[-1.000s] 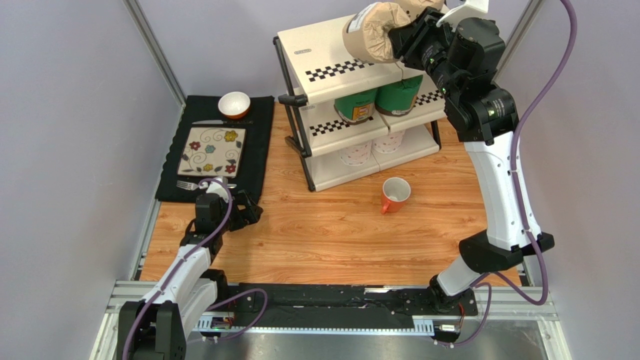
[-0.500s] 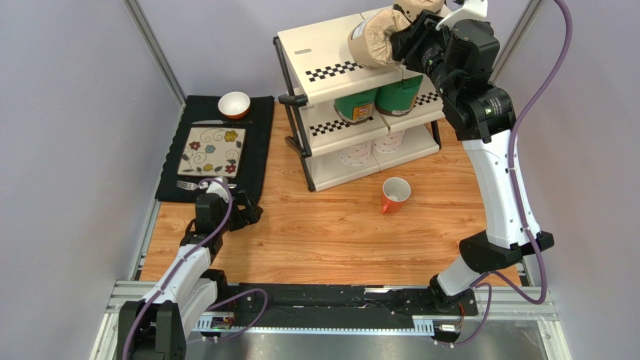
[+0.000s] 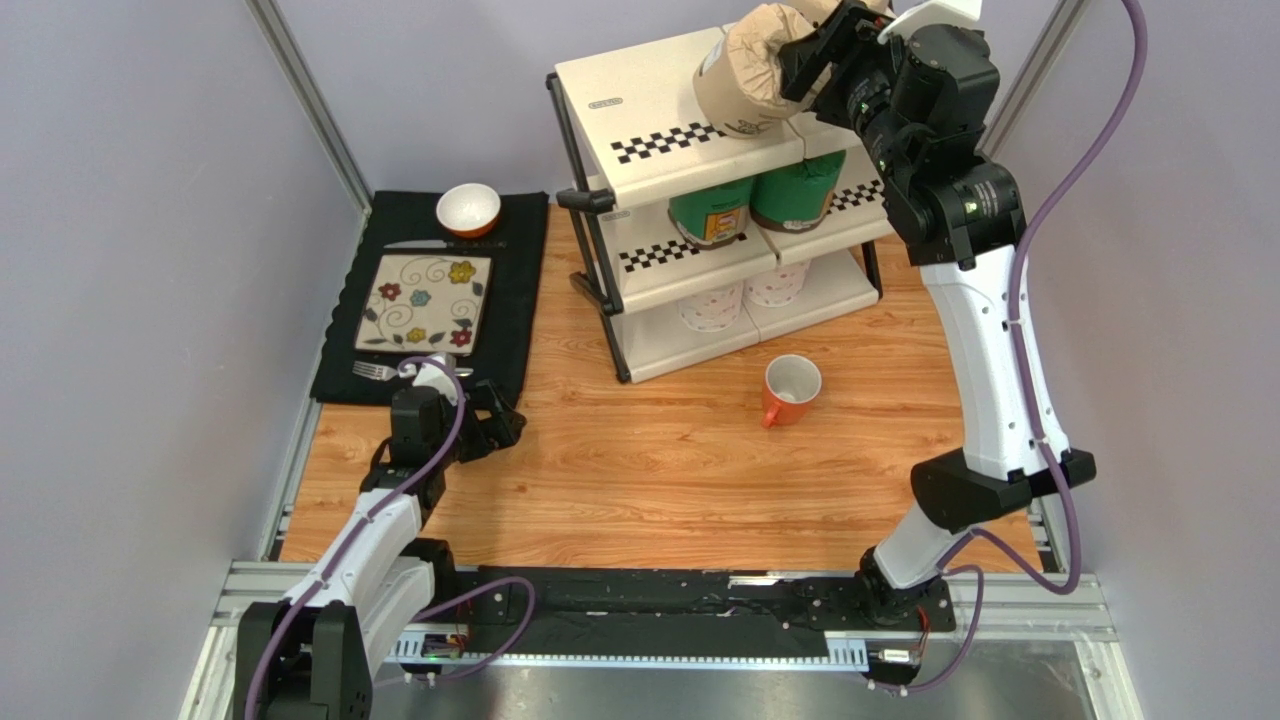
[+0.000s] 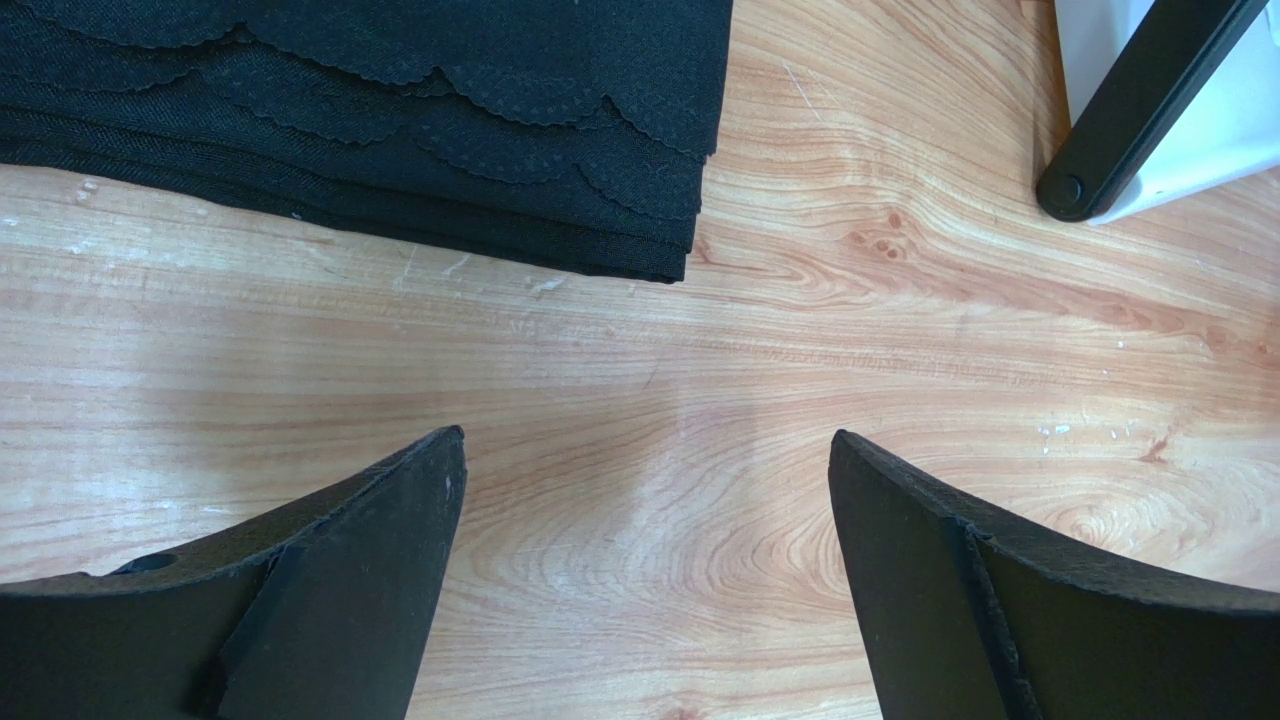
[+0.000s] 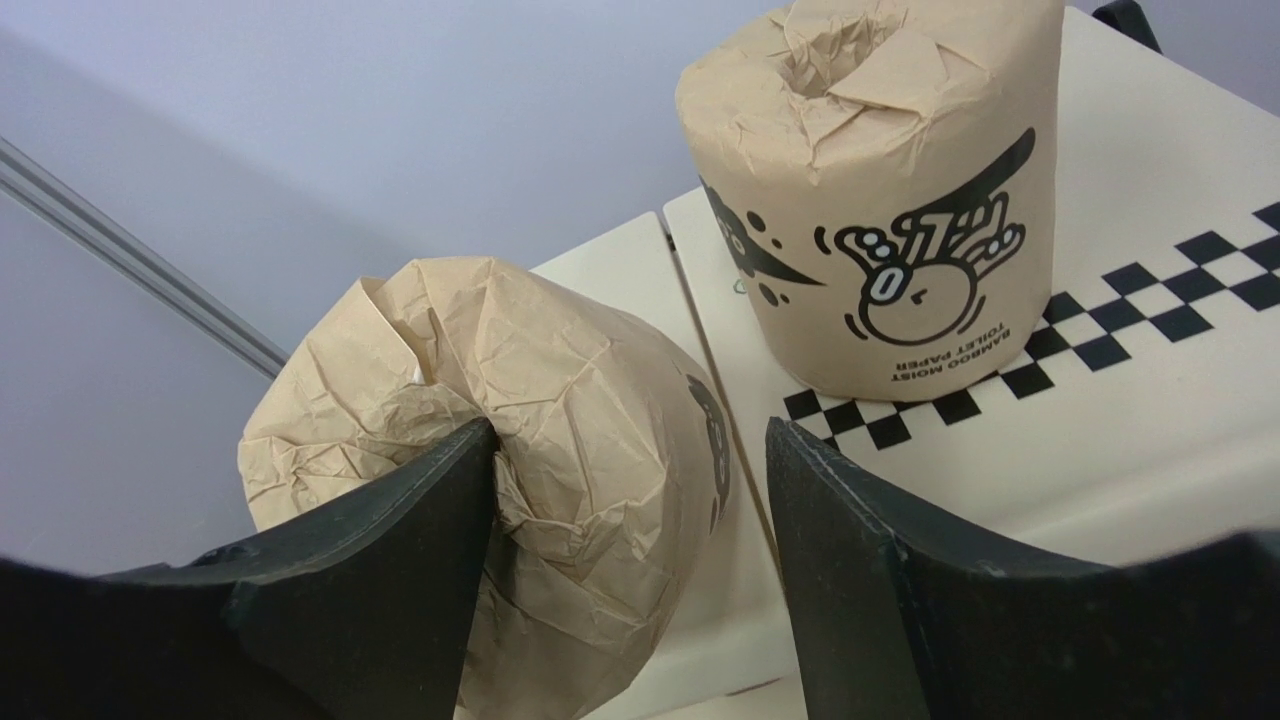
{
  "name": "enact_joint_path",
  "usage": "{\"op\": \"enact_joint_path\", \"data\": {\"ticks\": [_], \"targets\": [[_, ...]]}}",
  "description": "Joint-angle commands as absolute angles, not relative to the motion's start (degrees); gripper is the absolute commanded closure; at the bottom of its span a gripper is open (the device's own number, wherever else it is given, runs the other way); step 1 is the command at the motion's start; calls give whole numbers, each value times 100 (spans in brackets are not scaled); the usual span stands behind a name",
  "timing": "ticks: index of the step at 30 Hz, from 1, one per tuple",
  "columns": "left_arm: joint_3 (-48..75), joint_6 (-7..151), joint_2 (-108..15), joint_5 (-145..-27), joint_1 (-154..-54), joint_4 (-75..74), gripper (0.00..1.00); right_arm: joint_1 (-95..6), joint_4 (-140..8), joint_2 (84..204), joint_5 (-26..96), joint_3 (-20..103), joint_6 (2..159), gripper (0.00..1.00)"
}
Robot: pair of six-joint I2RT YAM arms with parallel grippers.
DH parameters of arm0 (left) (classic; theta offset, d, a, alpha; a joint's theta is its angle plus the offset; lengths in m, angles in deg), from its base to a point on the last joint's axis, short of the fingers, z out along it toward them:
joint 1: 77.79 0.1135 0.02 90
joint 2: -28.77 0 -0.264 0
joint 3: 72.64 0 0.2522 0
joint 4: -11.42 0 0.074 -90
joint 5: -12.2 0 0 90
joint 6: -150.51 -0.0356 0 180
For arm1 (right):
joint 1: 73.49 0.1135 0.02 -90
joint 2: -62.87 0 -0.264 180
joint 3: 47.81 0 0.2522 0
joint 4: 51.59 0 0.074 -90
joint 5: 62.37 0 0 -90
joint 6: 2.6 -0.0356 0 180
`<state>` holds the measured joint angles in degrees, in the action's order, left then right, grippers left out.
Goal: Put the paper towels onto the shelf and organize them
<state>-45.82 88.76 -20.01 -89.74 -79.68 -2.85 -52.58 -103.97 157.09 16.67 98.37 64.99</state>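
A brown toilet paper roll (image 5: 601, 435) lies on its side on the top tier of the shelf (image 5: 1172, 435). My right gripper (image 5: 631, 431) is open around it. One finger (image 5: 391, 555) is tucked into the crumpled end and the other stands clear of the wrapper. A second brown roll (image 5: 887, 195) stands upright just beyond. From above, the tipped roll (image 3: 748, 75) sits on the shelf (image 3: 631, 105), with two green rolls (image 3: 711, 210) on the middle tier and two white rolls (image 3: 709, 308) on the bottom. My left gripper (image 4: 646, 438) is open over bare wood.
An orange mug (image 3: 790, 386) stands on the table in front of the shelf. The black placemat (image 3: 519, 300) at the left carries a floral plate (image 3: 424, 300) and a bowl (image 3: 469, 209). A shelf foot (image 4: 1142, 105) shows in the left wrist view.
My right gripper has opened from its grip on the brown roll and shifted slightly back over the top tier. The left arm has not moved.
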Motion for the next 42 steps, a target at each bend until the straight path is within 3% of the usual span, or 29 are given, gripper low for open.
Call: {"op": "enact_joint_path", "data": {"ticks": [1, 5, 19, 28, 39, 42], "targets": [[-4517, 8916, -2019, -9028, -7937, -84, 1, -5345, -10008, 15981, 1796, 10306, 6411, 31], [-4499, 8908, -2045, -9036, -7937, -93, 1, -5380, -9762, 16201, 2068, 10552, 6323, 30], [-4490, 8890, -2019, -9036, -7946, -128, 1, -5433, -8478, 15173, 1990, 9420, 6815, 26], [-4482, 8890, -1993, -9028, -7937, -128, 1, -7162, -8715, 15093, 1989, 8751, 5901, 24], [-4490, 8899, -2054, -9071, -7946, -75, 1, -7727, -9216, 16822, 2718, 10663, 6533, 23], [-4490, 8890, -2054, -9063, -7937, -67, 1, -7744, -9094, 16983, 3077, 10598, 6814, 22]]}}
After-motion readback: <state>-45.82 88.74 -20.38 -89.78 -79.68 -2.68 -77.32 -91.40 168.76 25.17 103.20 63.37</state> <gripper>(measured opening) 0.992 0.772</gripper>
